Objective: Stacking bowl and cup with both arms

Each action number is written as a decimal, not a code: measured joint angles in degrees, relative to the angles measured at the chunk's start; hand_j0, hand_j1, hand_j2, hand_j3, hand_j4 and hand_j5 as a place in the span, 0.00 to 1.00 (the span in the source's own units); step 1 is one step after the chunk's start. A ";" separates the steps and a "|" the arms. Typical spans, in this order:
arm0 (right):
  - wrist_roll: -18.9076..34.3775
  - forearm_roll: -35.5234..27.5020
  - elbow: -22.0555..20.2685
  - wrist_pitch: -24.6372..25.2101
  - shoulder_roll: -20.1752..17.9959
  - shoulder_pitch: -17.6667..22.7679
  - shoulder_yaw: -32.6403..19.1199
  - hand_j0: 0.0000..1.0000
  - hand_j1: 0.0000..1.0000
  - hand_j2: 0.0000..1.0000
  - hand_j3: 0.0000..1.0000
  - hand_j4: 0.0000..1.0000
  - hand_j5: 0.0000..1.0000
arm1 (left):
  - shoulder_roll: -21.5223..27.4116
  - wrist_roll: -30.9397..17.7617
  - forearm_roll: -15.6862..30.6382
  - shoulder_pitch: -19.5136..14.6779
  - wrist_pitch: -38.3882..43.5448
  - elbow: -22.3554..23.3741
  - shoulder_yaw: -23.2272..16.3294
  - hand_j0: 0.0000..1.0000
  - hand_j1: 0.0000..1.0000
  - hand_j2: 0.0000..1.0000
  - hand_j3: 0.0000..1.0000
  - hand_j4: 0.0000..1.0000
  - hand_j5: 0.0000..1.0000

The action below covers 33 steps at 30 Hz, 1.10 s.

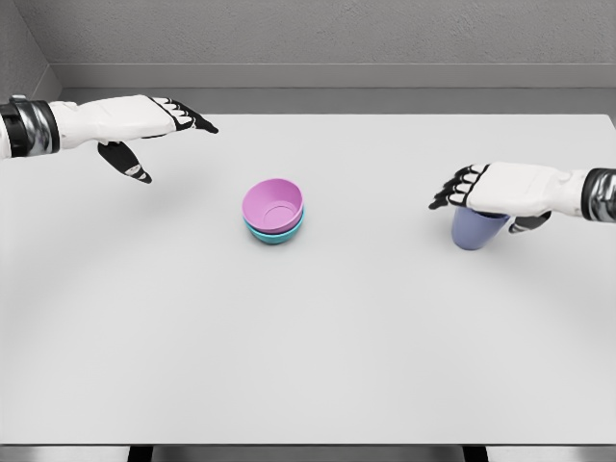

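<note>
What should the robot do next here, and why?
Probably close the right hand around the purple cup: the hand sits over its rim with fingers not clearly gripping. The pink bowl is already nested in the teal bowl, so the cup remains.

Pink bowl nested in teal bowl — mid-table, lavender cup right
</note>
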 measured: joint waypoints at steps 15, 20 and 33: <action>-0.07 0.06 0.16 -0.04 -0.05 -0.35 0.04 0.55 0.55 0.55 0.55 0.55 0.55 | 0.00 0.00 -0.01 0.00 0.00 0.00 0.00 1.00 1.00 1.00 1.00 1.00 1.00; -0.06 0.04 0.17 -0.05 -0.06 -0.44 0.03 0.54 0.54 0.54 0.54 0.54 0.54 | 0.00 0.00 -0.01 0.09 0.00 0.00 0.00 1.00 1.00 1.00 1.00 1.00 1.00; 0.07 -0.21 0.16 0.01 -0.06 -0.97 -0.26 0.29 0.29 0.29 0.29 0.29 0.29 | 0.13 0.00 0.00 0.00 0.00 0.01 0.00 1.00 1.00 1.00 1.00 1.00 1.00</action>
